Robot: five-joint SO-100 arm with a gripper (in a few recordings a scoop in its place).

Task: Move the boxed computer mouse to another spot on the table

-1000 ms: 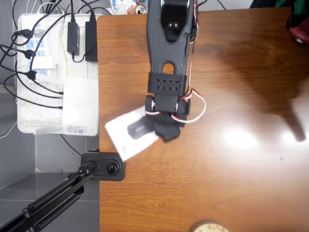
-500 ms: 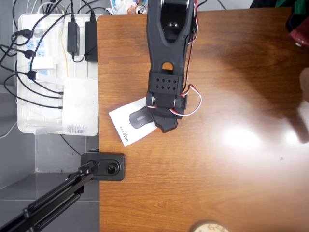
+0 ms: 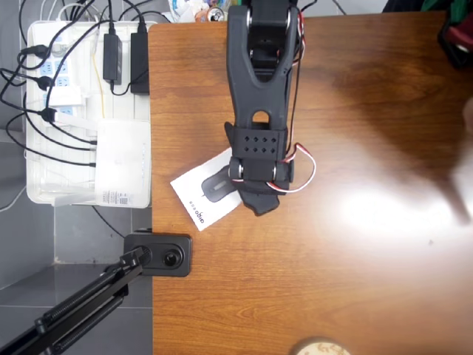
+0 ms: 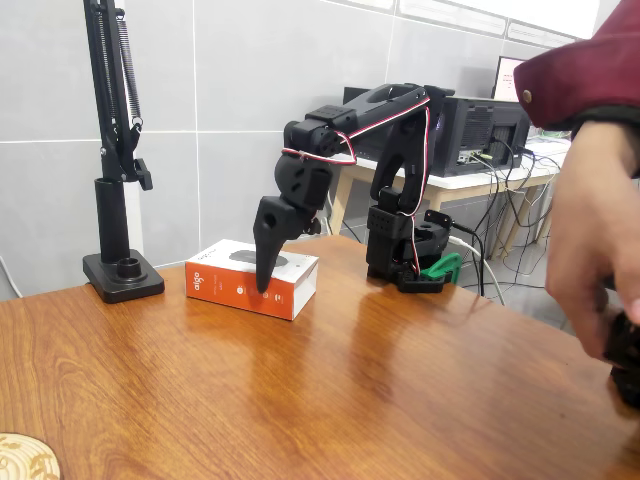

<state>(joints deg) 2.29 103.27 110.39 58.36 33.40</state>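
Reaching down, the gripper [image 4: 268, 262] meets the box [image 4: 250, 278] near the table's [image 4: 330, 390] left edge in the overhead view.
The box lies flat, its orange side facing the fixed view, close to a lamp base [image 4: 122, 276]. Fingertips point down over its near edge, seemingly touching; how far the jaws are parted I cannot tell. A person's hand [image 4: 590, 255] shows at right.

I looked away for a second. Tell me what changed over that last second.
The mouse box slid a little toward the top of the overhead view and turned slightly, the gripper moving with it at its right end. The tray of cables and camera stand stayed put.
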